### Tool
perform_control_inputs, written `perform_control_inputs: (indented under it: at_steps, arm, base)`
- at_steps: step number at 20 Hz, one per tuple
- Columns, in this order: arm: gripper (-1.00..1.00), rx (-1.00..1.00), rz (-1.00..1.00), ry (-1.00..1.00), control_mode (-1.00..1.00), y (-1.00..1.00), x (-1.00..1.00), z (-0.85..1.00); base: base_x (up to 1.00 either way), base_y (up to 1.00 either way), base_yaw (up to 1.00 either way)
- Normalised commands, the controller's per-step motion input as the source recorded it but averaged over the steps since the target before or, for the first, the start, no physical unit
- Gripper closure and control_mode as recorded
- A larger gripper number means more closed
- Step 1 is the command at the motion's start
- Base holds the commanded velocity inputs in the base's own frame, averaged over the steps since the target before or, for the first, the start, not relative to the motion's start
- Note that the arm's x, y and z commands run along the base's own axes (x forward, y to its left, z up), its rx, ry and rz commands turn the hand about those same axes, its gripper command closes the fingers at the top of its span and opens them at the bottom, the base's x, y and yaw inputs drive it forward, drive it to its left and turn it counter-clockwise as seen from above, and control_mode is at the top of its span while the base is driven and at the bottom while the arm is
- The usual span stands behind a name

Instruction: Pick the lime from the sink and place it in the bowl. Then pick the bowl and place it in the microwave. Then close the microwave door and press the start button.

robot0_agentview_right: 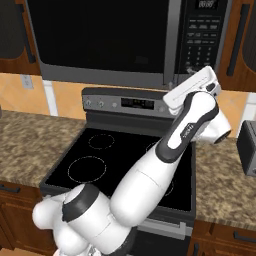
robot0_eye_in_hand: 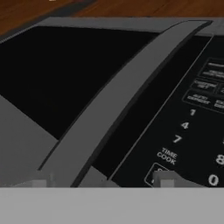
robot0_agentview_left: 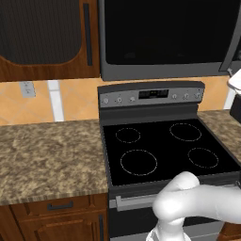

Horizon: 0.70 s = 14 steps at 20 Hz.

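Up at wide dark grey microwave (robot0_agentview_right: 125, 42), door shut; pincer (robot0_eye_in_hand: 100, 181) parted, empty, beside black keypad (robot0_eye_in_hand: 192, 131); start button press next

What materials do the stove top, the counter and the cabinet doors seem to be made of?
The stove top looks like smooth black glass: flat and dark, with thin white burner rings. The counter looks like polished granite, from its speckled brown and tan pattern; it could be an imitation. The cabinet doors look like reddish-brown varnished wood with raised panels and dark handles.
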Motion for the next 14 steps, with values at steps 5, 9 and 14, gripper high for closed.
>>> perform_control_inputs:
  at_steps: [5, 9, 14]
  arm:
    - [-1.0, 0.02, 0.14, 0.05, -1.0, -0.07, 0.52, 0.0]
    - [-1.0, 0.0, 0.14, 0.03, -1.0, 0.0, 0.27, -0.01]
    - [-1.0, 0.0, 0.07, -0.05, -1.0, 0.04, -0.78, 0.0]
  base:
    - [0.0, 0.0, 0.0]
    - [0.0, 0.0, 0.0]
    - [0.0, 0.0, 0.0]
